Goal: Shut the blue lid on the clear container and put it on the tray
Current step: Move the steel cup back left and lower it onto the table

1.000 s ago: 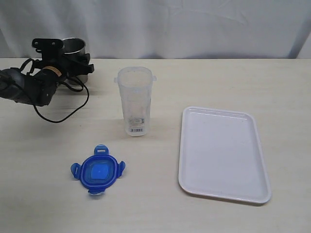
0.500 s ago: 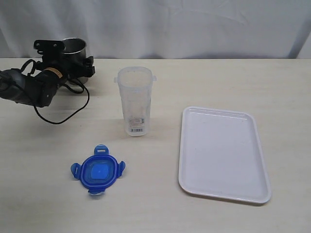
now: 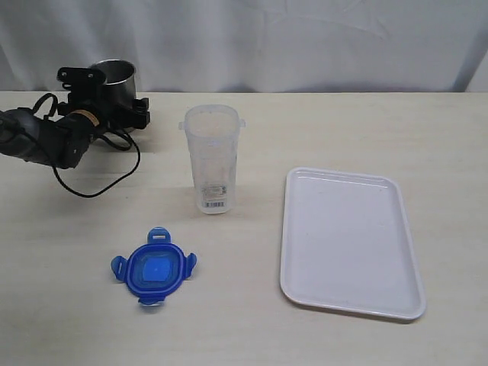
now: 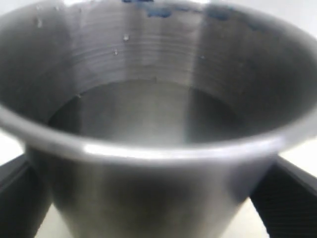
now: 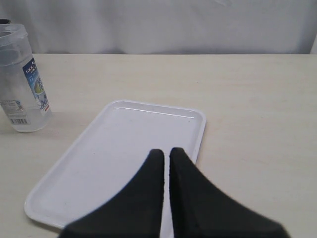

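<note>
lid (image 3: 155,268) flat at lower left, looks light, stiff, slick, so i'd pinch across its rim; left claw (image 3: 113,97) gapes around the cup (image 3: 116,72); right claw (image 5: 166,163) closed, facing the tray (image 5: 124,148).

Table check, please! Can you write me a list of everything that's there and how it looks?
Surface: pale wooden table, no spills seen.
Job's things: blue lid lies flat on the table, apart from the clear container, which stands upright and open; white tray has nothing on it.
Clutter: steel cup at the back left.
Pincers: left pincer open, jaws on either side of the steel cup; right pincer shut, with the tray in front of it.
Cables: black cable looped on the table near the left pincer.
Surroundings: white curtain behind the table.
</note>
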Controlling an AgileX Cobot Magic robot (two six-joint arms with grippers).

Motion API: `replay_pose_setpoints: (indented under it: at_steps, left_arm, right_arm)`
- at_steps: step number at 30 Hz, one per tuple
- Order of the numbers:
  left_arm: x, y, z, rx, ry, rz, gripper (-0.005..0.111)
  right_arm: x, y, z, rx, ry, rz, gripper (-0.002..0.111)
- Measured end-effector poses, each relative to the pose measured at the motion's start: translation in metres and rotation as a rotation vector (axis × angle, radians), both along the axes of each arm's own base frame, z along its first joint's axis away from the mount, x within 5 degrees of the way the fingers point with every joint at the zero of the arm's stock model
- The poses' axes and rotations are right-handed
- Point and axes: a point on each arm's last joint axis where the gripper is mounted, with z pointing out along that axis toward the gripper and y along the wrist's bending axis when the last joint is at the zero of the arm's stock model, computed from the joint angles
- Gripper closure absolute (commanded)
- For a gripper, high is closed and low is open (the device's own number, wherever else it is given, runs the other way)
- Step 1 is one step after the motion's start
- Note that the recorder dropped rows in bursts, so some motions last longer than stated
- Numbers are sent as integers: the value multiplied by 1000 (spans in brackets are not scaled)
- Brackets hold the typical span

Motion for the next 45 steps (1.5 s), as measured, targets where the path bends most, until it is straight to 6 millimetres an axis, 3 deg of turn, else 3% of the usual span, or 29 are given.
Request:
replay_pose_setpoints:
  at_steps: [19,29,37,45]
  left_arm:
    - [-1,4,6,81,90,24,2]
    - [-1,5,27,80,100,34,2]
    - [-15,7,34,86,131,32,2]
    - [-45,10,38,94,195,30,2]
  right_arm:
    - [0,0,0,0,0,0,104]
    - [0,0,0,0,0,0,104]
    - [0,0,0,0,0,0,104]
    - [0,0,0,0,0,0,104]
